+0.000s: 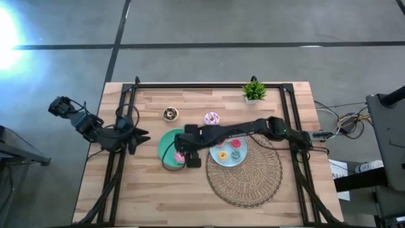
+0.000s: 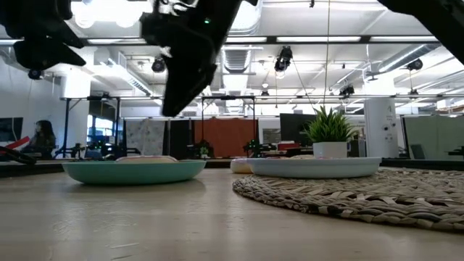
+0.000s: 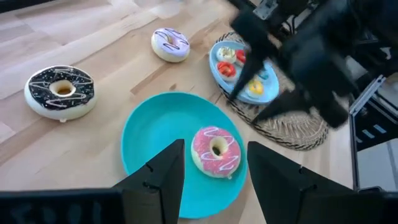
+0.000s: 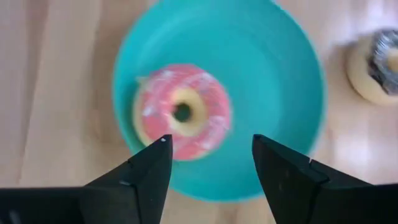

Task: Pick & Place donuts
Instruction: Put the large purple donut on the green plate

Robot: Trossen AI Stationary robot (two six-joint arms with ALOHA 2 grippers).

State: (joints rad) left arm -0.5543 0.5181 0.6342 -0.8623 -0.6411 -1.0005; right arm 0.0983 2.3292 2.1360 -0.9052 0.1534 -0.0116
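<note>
A pink-frosted donut (image 4: 181, 112) lies flat in the green plate (image 4: 273, 74), also seen as the pink donut (image 3: 216, 151) on the plate (image 3: 149, 130). My right gripper (image 4: 211, 142) hovers open above it, reaching in from the table's right side (image 1: 188, 156). A lavender-frosted donut (image 1: 211, 118) and the dark brown donut (image 1: 170, 114) lie on the bare wood toward the far side. Tiny red and orange donuts (image 3: 236, 62) sit in the light-blue plate (image 1: 229, 158). My left gripper (image 3: 216, 144) is open, held at the table's left edge (image 1: 139, 135).
The light-blue plate rests on a round woven mat (image 1: 250, 177) right of the green plate. A small potted plant (image 1: 254, 90) stands at the far edge. The black frame rails (image 1: 120, 107) run along the left and right sides. Bare wood lies along the near edge.
</note>
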